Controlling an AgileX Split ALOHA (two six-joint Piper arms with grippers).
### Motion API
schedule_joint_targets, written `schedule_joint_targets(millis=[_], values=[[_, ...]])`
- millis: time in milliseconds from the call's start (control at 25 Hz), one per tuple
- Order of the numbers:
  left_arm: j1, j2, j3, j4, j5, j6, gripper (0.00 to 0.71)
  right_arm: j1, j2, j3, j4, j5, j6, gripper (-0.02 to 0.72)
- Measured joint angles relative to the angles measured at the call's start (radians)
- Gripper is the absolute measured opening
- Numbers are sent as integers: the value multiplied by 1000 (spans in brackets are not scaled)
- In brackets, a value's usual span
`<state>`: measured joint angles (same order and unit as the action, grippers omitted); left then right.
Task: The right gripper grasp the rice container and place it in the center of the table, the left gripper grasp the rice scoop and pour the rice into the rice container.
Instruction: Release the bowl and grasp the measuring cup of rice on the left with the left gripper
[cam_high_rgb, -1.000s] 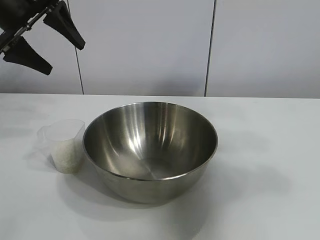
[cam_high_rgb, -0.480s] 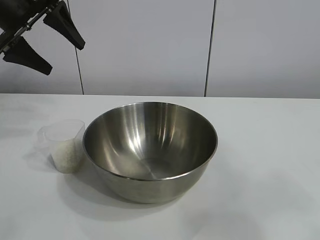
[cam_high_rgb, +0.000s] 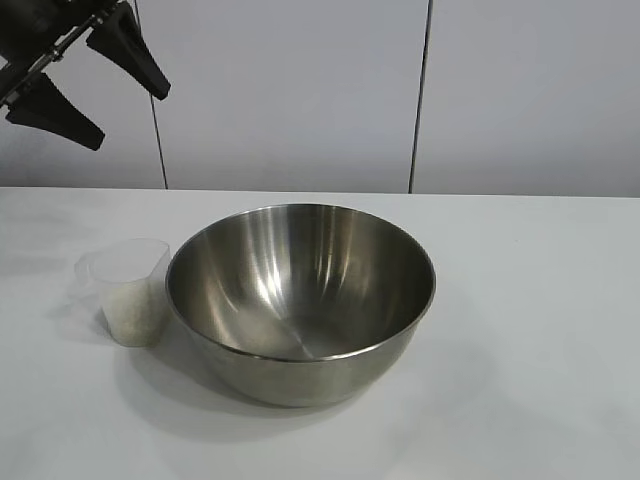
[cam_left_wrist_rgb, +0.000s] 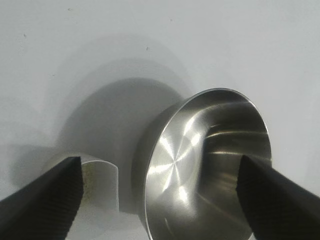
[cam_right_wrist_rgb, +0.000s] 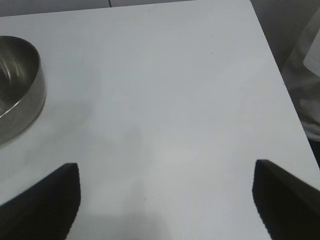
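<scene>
Both grippers empty, jaws wide. Bowl (cam_high_rgb: 300, 300) upright at mid-table (cam_high_rgb: 540, 300), mouth up. Scoop (cam_high_rgb: 127, 290) upright just left of bowl, holding rice (cam_high_rgb: 132, 312). Left gripper (cam_high_rgb: 85, 85) high, up-left of bowl; right gripper (cam_right_wrist_rgb: 165, 200) low, off bowl's right.

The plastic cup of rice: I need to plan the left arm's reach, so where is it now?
In the exterior view the plastic cup stands on the white table, on the left, right beside the steel bowl.

One rice container (cam_high_rgb: 300, 300), one rice scoop (cam_high_rgb: 128, 290) holding rice (cam_high_rgb: 132, 312), and two claws.
</scene>
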<state>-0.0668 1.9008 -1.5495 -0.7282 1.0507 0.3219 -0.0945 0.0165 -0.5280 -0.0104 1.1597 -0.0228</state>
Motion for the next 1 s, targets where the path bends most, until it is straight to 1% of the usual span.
schedule_joint_targets(millis=[120,200,480,720,800,840,920,960,1000], values=[[0,0,0,0,0,0,604,0,1,42,10,-59,-4,640],[0,0,0,0,0,0,604,0,1,44,10,-83,-4,640],[0,0,0,-12,-2,0,604,0,1,45,10,-84,-4,640],[8,-6,-13,-45,-79,44,604,0,1,45,10,-84,-4,640],[8,-39,-4,-33,-134,110,604,0,1,46,10,-84,-4,640],[3,-68,14,-19,-192,146,604,0,1,46,10,-84,-4,640],[-28,-175,101,-8,-357,261,604,0,1,46,10,-84,-4,640],[-55,-228,167,-11,-446,320,602,0,1,46,10,-84,-4,640],[-82,-294,232,-21,-562,397,598,0,1,46,10,-85,-4,640]])
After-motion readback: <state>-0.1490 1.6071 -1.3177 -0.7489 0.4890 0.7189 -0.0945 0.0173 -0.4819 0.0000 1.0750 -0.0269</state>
